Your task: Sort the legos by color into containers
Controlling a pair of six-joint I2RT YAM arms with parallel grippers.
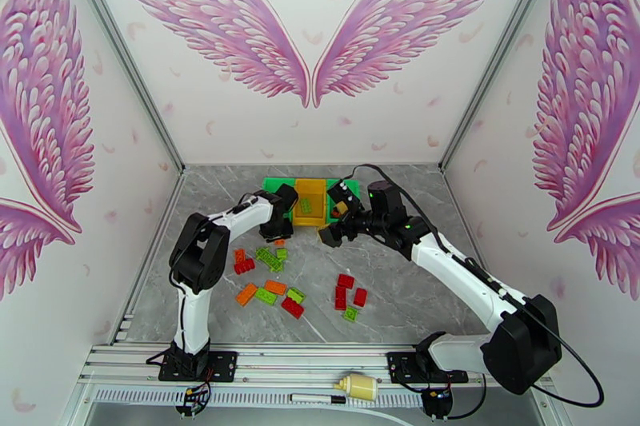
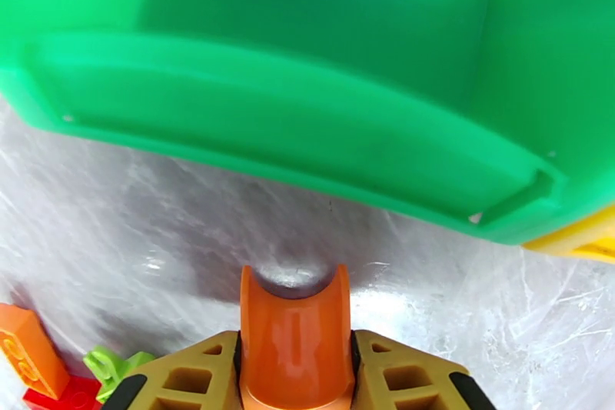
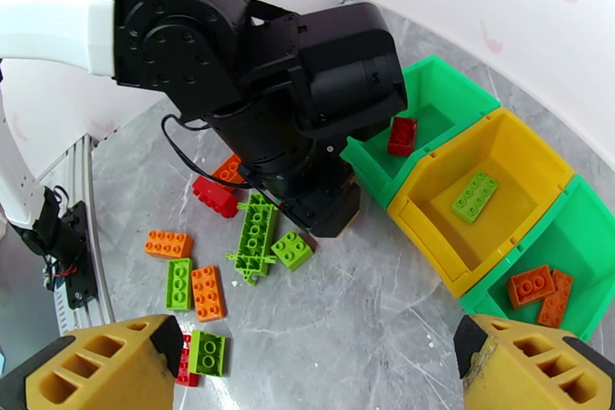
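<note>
Legos point(image 1: 274, 286) in red, orange and lime green lie loose on the grey marble counter point(image 1: 400, 292), most of them in a cluster in front of the left arm and a few red ones with a green one nearer the middle. Three bins stand touching in a row at the back. From the right wrist camera, the left green bin point(image 3: 446, 88) holds one red brick point(image 3: 402, 135). The yellow bin point(image 3: 530, 165) holds one lime green brick point(image 3: 474, 196), and the right green bin point(image 3: 592, 235) holds two orange bricks point(image 3: 530, 286). The left gripper point(image 2: 296, 350) is down low just in front of the left green bin's near wall. Its tan fingers point(image 2: 192, 373) are clamped on an orange brick point(image 2: 296, 311), which stands up between them. I cannot tell whether that brick touches the counter. From that wrist, the green wall fills the upper part and a corner of the yellow bin pokes in at the right edge. The right gripper point(image 3: 315, 358) hangs above the counter in front of the yellow and right green bins, its fingers point(image 3: 100, 369) spread wide apart with nothing between them. Seen from above, both grippers sit close to the row of bins, one on either side of the yellow one. A small cream bottle point(image 1: 358, 385) lies on the rail by the arm bases.
</note>
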